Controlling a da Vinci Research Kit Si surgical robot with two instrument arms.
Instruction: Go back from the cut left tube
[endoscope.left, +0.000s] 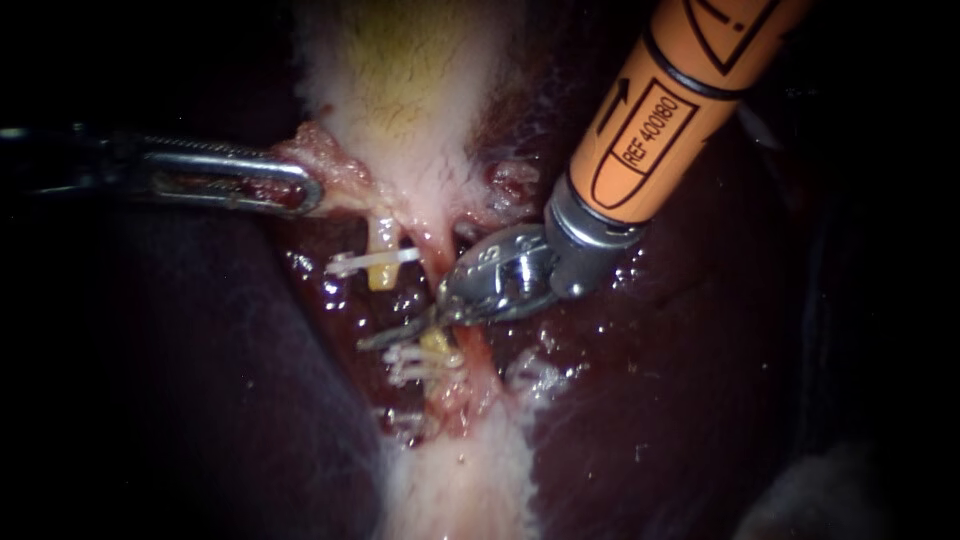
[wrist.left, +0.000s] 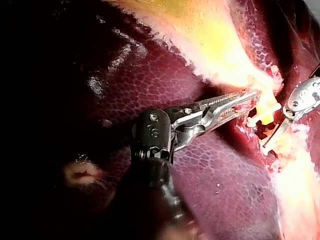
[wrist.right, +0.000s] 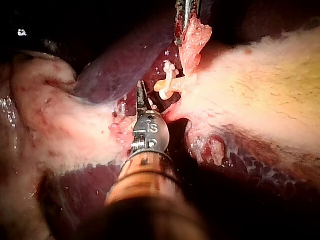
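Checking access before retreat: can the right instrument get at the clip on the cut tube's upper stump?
Likely yes: the right instrument's tool lies close beside that clip, nothing between. The left instrument grips gallbladder tissue off to the side.

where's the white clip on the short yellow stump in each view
Endoscope view: the clip crosses the yellow stump, just below the left instrument's jaws.
Left wrist view: the clip sits just ahead of those jaws.
Right wrist view: the clip lies ahead of the right instrument, beside the pink tissue.
Shared landmark: left instrument shut on that tissue.
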